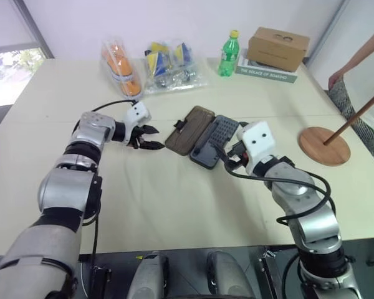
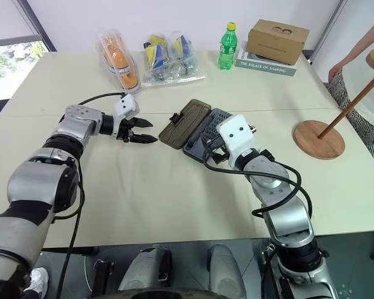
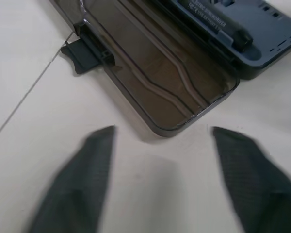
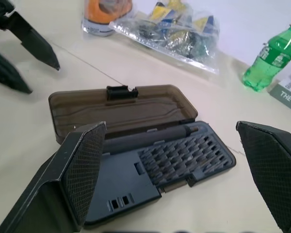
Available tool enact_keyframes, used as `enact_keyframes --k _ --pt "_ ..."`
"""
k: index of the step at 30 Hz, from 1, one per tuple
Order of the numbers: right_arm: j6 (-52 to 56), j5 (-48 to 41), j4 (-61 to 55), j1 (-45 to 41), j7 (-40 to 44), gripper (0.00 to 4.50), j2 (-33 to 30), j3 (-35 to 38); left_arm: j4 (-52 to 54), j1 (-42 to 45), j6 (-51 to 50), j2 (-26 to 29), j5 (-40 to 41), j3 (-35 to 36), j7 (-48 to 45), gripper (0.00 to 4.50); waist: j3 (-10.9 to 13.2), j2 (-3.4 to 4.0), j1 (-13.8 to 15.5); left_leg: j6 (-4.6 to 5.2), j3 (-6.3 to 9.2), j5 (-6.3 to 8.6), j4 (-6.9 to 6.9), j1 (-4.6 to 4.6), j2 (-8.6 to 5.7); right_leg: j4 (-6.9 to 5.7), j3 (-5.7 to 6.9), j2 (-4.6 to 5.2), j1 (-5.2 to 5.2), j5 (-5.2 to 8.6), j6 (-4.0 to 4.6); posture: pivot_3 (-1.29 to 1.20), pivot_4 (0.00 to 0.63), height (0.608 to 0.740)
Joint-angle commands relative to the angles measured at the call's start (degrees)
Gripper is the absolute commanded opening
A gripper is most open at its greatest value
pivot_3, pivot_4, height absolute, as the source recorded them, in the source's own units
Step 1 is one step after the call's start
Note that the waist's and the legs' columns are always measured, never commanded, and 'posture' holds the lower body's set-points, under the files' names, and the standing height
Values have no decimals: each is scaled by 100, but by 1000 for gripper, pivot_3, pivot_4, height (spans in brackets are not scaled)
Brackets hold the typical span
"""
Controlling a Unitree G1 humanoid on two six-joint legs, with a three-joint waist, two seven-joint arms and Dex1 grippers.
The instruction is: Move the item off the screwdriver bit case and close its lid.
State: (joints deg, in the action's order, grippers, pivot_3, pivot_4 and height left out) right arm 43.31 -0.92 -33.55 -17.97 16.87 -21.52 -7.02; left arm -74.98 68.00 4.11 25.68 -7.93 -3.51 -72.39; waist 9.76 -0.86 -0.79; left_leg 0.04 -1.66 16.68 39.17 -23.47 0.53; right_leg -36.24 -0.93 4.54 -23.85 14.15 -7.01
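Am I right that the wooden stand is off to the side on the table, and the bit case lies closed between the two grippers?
Not quite. The reddish-brown wooden stand is indeed off to the side on the cream table, but the dark rectangular plastic screwdriver bit case lies open, not closed: the right wrist view shows its smoky brown translucent lid folded back flat beside the grey-blue bit tray.

The two head cameras looked forward and down over the table (image 1: 174, 205). Each wrist camera sat low and close, facing the screwdriver bit case (image 4: 184, 155); all views shared its open lid (image 3: 150, 82).
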Motion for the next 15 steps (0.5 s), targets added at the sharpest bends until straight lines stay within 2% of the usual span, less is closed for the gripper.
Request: enact_keyframes --k 1,8,15 --pt "-174 72 -71 -81 -77 4500 79 -53 175 185 -396 -101 233 228 423 4392 0 0 2 0 0 0 0 0 0 0 0 0 0 0 0 0 150 740" --pt "-265 161 -73 20 -239 4500 209 -56 197 376 -990 -700 268 378 2001 4392 1 -2 18 0 3 0 0 -1 -4 0 1 4 2 0 0 0 150 740" --pt "-280 202 -116 73 -274 4500 228 -28 156 445 -1148 -947 127 228 2673 4392 1 -2 -20 0 3 0 -1 -1 -3 -3 -1 0 -5 0 0 0 150 740"
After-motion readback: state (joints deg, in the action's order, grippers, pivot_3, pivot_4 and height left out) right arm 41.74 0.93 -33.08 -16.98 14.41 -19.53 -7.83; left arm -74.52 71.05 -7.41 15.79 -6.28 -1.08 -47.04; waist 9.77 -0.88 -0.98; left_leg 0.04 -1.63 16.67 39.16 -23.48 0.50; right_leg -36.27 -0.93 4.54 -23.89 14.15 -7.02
